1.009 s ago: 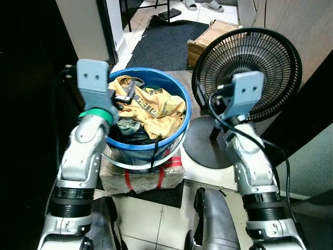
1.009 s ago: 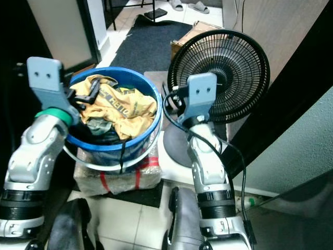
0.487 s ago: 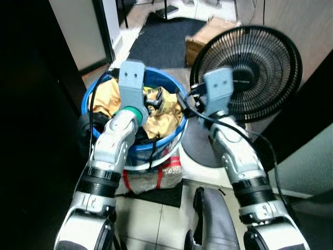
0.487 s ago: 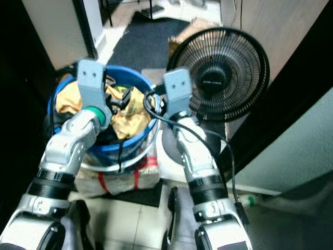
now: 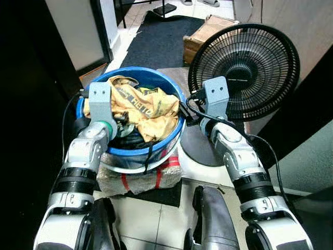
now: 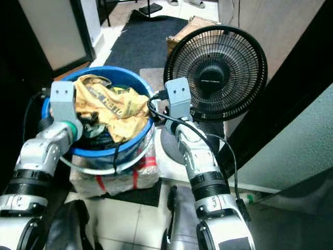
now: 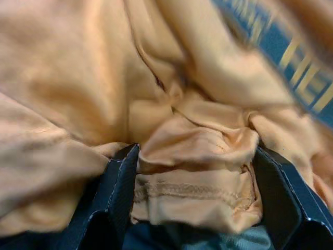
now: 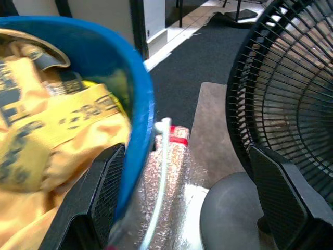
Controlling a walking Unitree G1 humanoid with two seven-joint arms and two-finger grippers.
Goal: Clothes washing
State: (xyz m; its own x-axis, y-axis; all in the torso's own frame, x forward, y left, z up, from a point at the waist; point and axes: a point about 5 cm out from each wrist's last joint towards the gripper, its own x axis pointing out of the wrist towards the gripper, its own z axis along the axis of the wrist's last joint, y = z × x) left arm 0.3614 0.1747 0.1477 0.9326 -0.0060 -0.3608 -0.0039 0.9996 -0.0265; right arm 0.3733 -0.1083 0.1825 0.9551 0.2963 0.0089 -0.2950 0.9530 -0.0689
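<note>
Clothes washing: the left claw (image 7: 192, 208), which a second ago hovered above the blue bucket (image 5: 174, 133), has dropped onto the yellow shirt (image 5: 148, 107) piled inside, its fingers (image 7: 117, 182) spread around a fold, while the right claw (image 8: 187, 203), open, has shifted to the bucket's rim beside the fan (image 5: 244, 73), suggesting a pickup.

Dark clothes (image 5: 134, 139) mostly buried under the yellow shirt (image 5: 148, 107); cardboard box (image 5: 204, 32) half behind the fan (image 5: 243, 73)

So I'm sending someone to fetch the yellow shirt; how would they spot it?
Look beside the black fan for the blue bucket standing on a wrapped block. The yellow shirt lies on top of the pile inside, bearing dark printed lettering, unlike the dark clothes beneath it.
</note>
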